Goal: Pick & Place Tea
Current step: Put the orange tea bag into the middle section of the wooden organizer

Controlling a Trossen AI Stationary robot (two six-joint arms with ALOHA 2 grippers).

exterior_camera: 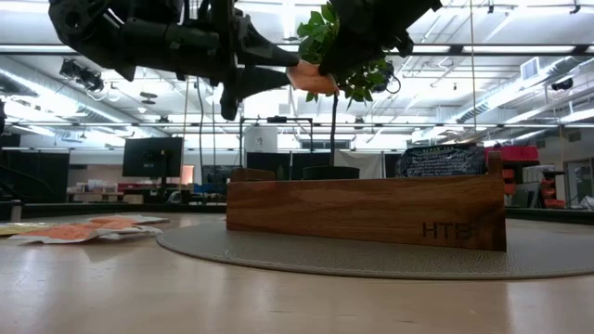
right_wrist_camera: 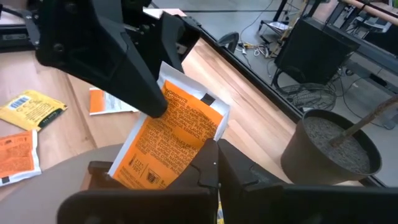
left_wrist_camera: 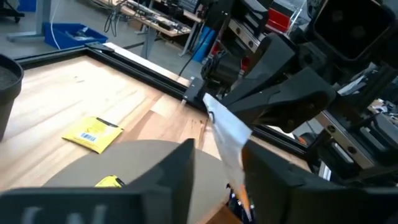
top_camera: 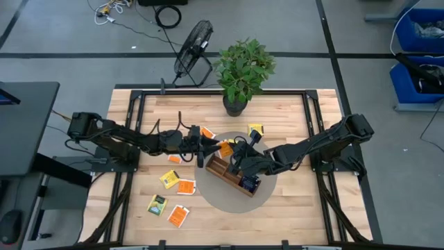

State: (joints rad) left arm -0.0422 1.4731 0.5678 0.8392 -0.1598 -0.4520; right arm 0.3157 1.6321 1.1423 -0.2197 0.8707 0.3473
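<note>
Right fingers (right_wrist_camera: 211, 171) pinch our orange tea sachet (right_wrist_camera: 171, 140) above the wooden tray (exterior_camera: 367, 211), where we read "HTS" | left fingers (right_wrist_camera: 134, 87) flank its other end, grip unclear | small print unreadable

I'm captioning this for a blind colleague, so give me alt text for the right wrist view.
An orange tea sachet is pinched at its lower edge by the shut right gripper, while the left gripper closes on its upper part above the wooden tray. Beyond them, yellow and orange sachets lie on the table and a grey plant pot stands near its edge.
</note>
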